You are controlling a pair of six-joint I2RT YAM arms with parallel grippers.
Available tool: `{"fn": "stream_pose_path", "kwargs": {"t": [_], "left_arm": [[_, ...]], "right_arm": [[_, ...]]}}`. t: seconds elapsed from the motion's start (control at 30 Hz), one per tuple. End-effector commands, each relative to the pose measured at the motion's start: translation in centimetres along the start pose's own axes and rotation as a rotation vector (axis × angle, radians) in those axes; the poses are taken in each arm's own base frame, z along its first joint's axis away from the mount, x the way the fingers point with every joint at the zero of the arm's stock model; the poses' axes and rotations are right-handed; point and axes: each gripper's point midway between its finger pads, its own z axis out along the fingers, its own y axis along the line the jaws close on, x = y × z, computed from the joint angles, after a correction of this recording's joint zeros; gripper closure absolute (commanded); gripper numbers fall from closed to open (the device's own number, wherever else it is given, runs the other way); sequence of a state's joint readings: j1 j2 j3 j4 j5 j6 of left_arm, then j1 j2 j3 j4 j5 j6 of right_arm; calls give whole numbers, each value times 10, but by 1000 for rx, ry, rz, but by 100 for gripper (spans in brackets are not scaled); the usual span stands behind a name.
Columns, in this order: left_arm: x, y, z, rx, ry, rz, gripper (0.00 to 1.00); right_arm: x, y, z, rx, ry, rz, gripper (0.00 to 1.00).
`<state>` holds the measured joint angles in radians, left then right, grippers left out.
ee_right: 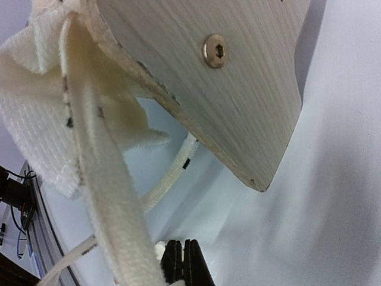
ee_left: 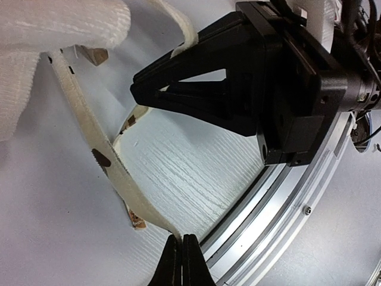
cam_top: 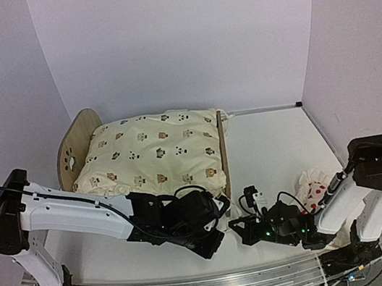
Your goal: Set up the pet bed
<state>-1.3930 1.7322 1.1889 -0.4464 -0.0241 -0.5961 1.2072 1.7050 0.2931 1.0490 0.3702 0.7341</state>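
1. The left fingers (ee_left: 172, 268) are pressed tight together. The end of a cream fabric band (ee_left: 89, 137) with small brown marks runs straight into their tips, so they pinch it.
2. The right fingers (ee_right: 175, 265) are also clenched. The thick cream band passes just beside them and may be caught between them, but this view is too close to be sure.
3. In the left wrist view the black gripper of the right arm stands opposite and near, over the pale desk (ee_left: 178, 173) and its metal rail (ee_left: 280, 202).
4. The pet bed (cam_top: 74, 148) stands on the desk at left of centre, toward the back wall. Its rounded end with the paw-print cutout is on the left.
5. A cream animal-print cushion (cam_top: 152, 153) lies on the bed and covers its base.
6. In the right wrist view a plywood end board (ee_right: 238, 89) with a metal screw (ee_right: 215, 50) is above the fingers, and cream fabric hangs against its edge.
7. A white pillow with red dots (cam_top: 314, 187) lies on the desk by the right arm, apart from the bed.
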Motion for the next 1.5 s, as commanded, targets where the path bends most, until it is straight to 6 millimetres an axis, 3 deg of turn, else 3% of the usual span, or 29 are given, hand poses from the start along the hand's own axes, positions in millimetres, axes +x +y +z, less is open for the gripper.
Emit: {"fn": "stream_pose_path", "kwargs": {"t": [0.0,0.47,1.0,1.17,1.27,1.47], "left_arm": [[-16,-26,7,103,-29,3,100],[-20,-48,32,190,-3,27,100],[-9,-50,60,220,30,36,98],[-5,-49,62,223,43,38,85],[-3,-51,60,240,53,42,69],[-3,-57,38,275,59,49,45]], "right_arm": [[-7,6,-5,-29,-27,6,97],[9,-9,-11,-1,17,-19,81],[-3,-7,-34,-13,14,-87,51],[-4,-13,-43,29,45,-131,44],[-8,-13,-46,48,54,-163,41],[-17,-2,-46,39,54,-214,39]]}}
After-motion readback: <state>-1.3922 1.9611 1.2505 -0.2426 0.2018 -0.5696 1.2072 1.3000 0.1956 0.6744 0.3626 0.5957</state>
